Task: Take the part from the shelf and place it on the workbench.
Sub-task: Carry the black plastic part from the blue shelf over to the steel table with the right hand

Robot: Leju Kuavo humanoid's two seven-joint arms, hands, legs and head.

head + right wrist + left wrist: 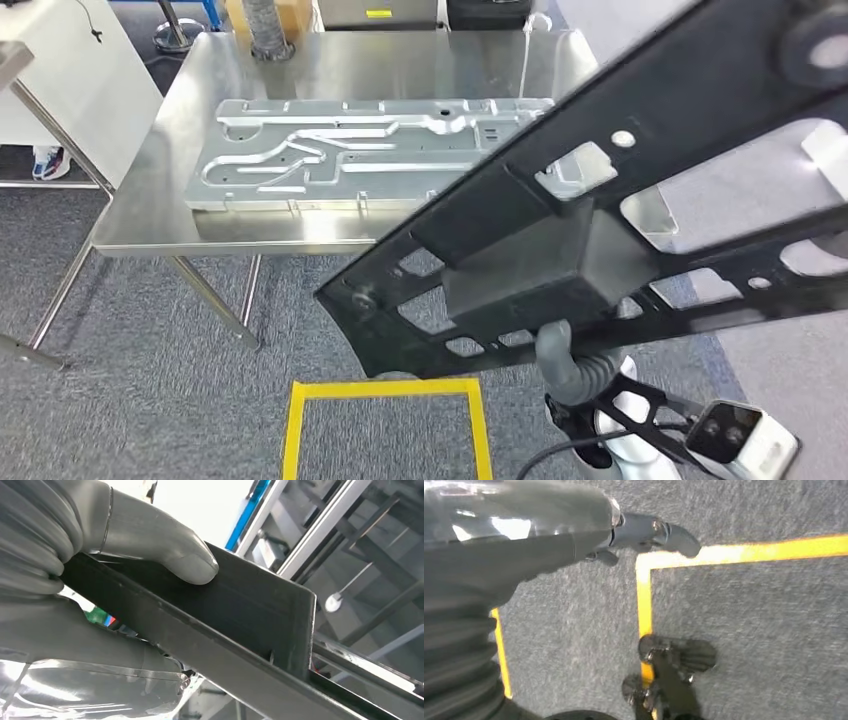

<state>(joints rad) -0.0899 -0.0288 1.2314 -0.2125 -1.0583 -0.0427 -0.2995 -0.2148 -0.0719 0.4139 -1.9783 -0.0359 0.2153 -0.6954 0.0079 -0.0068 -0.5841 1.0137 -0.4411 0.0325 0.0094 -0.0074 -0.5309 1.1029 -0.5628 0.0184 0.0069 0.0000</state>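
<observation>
Here the right hand (95, 580) grips the black part (600, 200): in the right wrist view its thick grey thumb (165, 545) presses flat on the part's boxy raised section while the rest of the hand wraps the edge below, so the hand is clenched on it. In the head view the part is one long black frame with many cut-out openings, carried in the air above the right arm (590, 390), whose ribbed grey wrist rises to meet its underside. Its long axis runs on a slant, the low rounded end pointing away from the robot and toward its left, the near end climbing toward the head camera to the right and out of the picture. The low end hangs over the carpet (150, 380), just short of the near edge of the workbench (140, 220), and the middle of the part overlaps the bench's right corner in the picture; it touches neither.

Beyond the held part, one steel workbench on slim legs carries one large machined metal plate (340, 155) with milled channels, lying flat with its length along the bench. On the carpet below the part's low end is one square outline of yellow tape (385, 388).

The left hand (644, 532) hangs over the carpet beside a corner of yellow tape (644, 590), holding nothing, fingers loosely extended and apart.
</observation>
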